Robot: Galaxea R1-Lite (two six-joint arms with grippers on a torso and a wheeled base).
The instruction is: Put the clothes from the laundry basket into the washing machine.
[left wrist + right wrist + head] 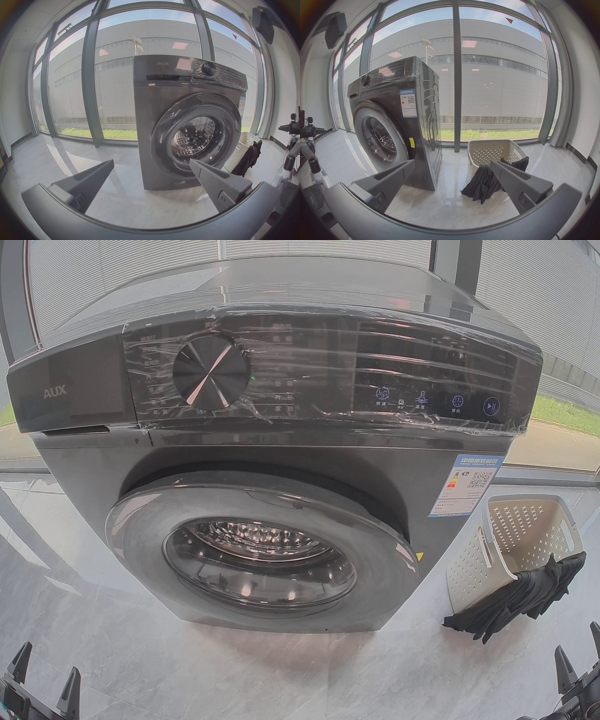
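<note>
Both the left gripper [50,660] and right gripper [576,638] get chopped by the head view's bottom edge. The clothes [519,599] over the basket [475,571] rim hide part of its inside (washer [375,471] panel labels too tiny to read).

I note: dark-grey plastic left gripper [151,161], two tapered wedge fingers [218,184], one recessed round screw [222,197] near each finger base, mounted on a curved grey arc-shaped guard [150,230]. Dark-grey right gripper [452,162] looks identical from my station.

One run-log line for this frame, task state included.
washing machine door: shut | black garment: draped over laundry basket rim | left gripper: open, empty | right gripper: open, empty | stage: nothing loaded
</note>
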